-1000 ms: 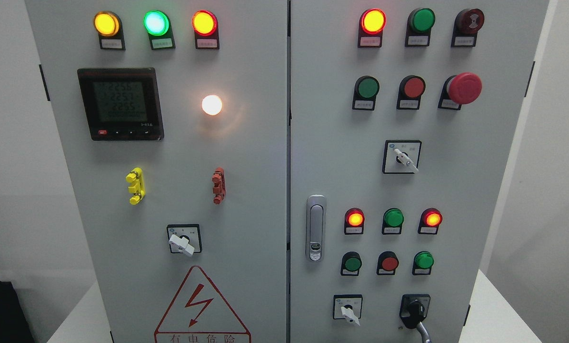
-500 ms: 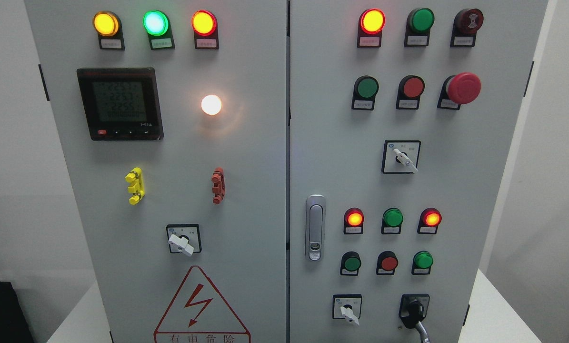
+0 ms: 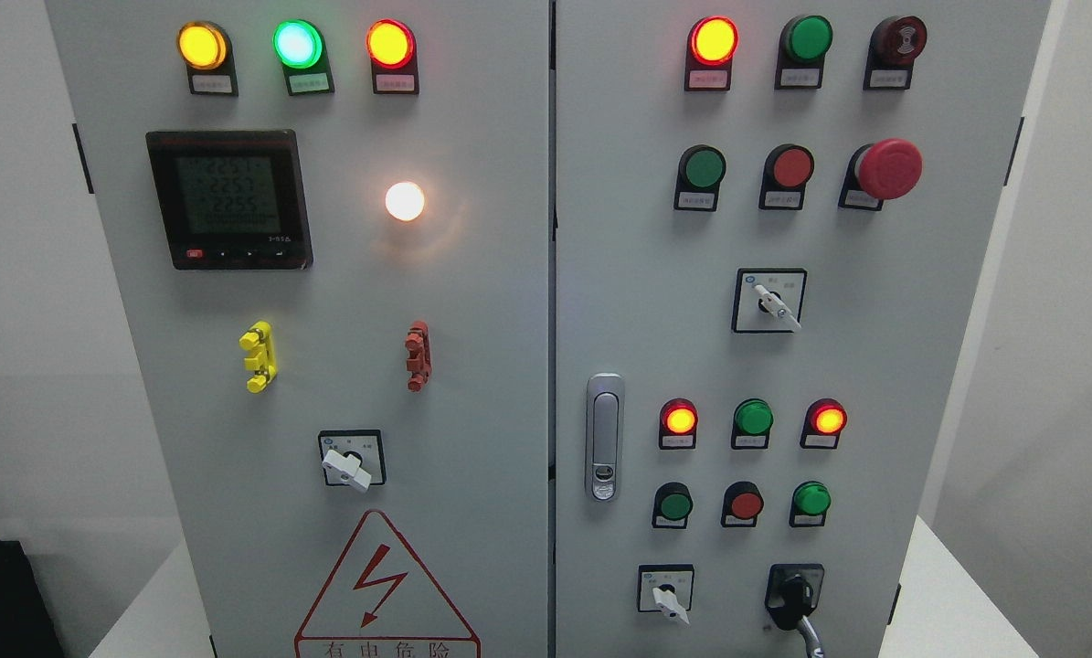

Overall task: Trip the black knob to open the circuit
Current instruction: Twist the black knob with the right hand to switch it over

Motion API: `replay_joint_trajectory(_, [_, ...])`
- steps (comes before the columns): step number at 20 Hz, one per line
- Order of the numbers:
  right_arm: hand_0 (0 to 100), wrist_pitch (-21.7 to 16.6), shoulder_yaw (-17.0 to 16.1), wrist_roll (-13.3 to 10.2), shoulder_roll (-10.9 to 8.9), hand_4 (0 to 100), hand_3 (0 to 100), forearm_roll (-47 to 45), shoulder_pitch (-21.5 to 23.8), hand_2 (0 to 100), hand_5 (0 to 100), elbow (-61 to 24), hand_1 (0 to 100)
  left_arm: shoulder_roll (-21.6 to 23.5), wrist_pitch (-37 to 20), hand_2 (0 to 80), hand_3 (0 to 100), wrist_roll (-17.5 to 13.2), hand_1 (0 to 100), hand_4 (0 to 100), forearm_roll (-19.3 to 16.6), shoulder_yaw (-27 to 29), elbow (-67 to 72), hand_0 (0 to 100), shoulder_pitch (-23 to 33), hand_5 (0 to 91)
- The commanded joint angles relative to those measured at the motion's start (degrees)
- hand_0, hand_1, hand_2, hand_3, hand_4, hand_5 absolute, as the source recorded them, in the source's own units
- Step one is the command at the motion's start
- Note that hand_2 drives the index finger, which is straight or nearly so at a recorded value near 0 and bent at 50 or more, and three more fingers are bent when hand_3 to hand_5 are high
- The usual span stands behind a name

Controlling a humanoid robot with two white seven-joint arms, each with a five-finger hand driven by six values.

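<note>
No robot hand in frame, so its state can't be told. Black knob [image 3: 792,594] sits low on the right door of the cabinet [image 3: 546,302], handle angled down-right — a white selector [image 3: 666,599] just to its left, green button [image 3: 811,499] above. Cabinet stands on the white counter [image 3: 943,608].

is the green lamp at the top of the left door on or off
On: the green lamp glows bright with a pale centre, between a lit yellow lamp and a lit red lamp.
</note>
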Motion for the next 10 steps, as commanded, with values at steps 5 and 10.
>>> replay_joint_trajectory(5, [90,-0.90,2.39,1.74,0.37,95,100,0.39,-1.63,0,92,-3.11,81,-0.09,-0.08,0.0,0,0.01,39,0,0.14,0.07,-0.01,12,-0.23,0.0])
replay_joint_trajectory(10, [90,-0.99,2.65,1.74,0.37,95,100,0.39,-1.63,0,93,-3.11,81,-0.09,-0.08,0.0,0,0.01,39,0,0.14,0.07,-0.01,12,-0.14,0.0])
